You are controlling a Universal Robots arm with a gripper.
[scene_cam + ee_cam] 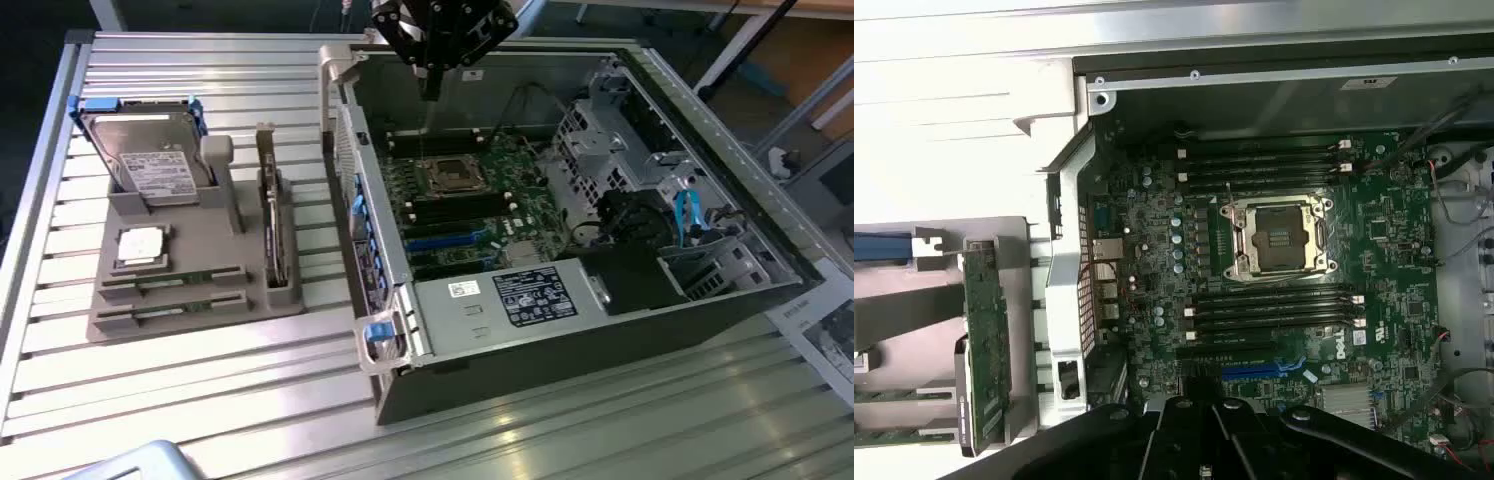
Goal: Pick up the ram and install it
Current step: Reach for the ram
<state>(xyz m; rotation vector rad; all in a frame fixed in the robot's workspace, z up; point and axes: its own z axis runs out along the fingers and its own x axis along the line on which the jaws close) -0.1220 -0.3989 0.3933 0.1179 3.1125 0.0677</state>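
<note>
Two ram sticks, thin and green, lie in slots at the front of a grey holder on the exterior view's left. My gripper hangs far from them, above the back wall of the open computer case, over the motherboard. Its black body shows in the wrist view. Black memory slots run on one side of the empty processor socket, and more slots lie on the other side. All these slots look bare.
The holder also carries a hard drive in a blue caddy, a square silver chip and a dark expansion card on edge. Cables and a drive cage crowd the case's right part. Everything rests on a slatted metal table.
</note>
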